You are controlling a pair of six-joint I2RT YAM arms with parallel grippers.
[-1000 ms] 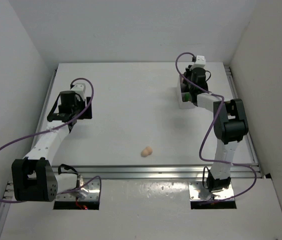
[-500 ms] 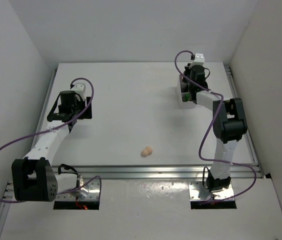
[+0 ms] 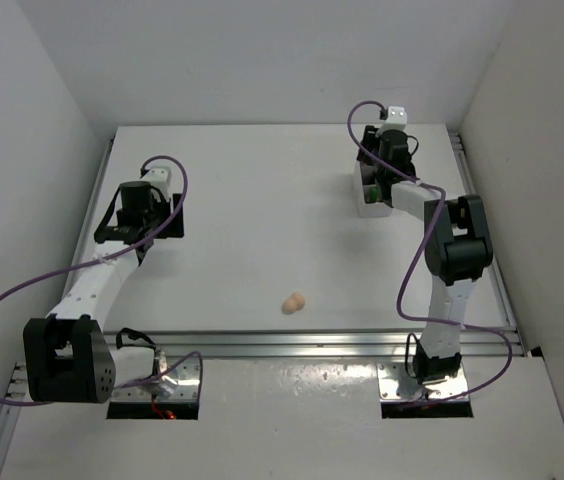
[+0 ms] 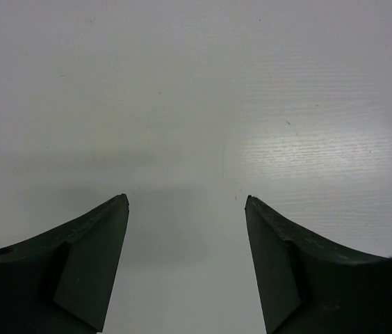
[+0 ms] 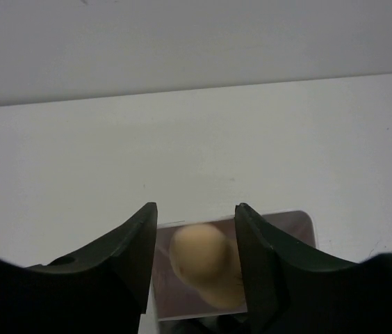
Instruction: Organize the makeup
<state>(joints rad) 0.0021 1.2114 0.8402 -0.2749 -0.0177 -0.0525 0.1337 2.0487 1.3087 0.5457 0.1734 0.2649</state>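
Right end effector (image 5: 196, 207) — perhaps astride sponge (image 5: 197, 259)

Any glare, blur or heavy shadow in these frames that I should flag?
Top external: evenly lit, small glare on the metal plate by the left base. Left wrist: bright sheen on the table, soft shadow under the left gripper. Right wrist: the peach sponge between the fingers of the right gripper is soft, out of focus.

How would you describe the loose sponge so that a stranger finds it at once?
Seen from above, look at the near edge of the white table, about midway along it. The peach egg-shaped sponge lies there alone; the other sponge is far off, at the right gripper.
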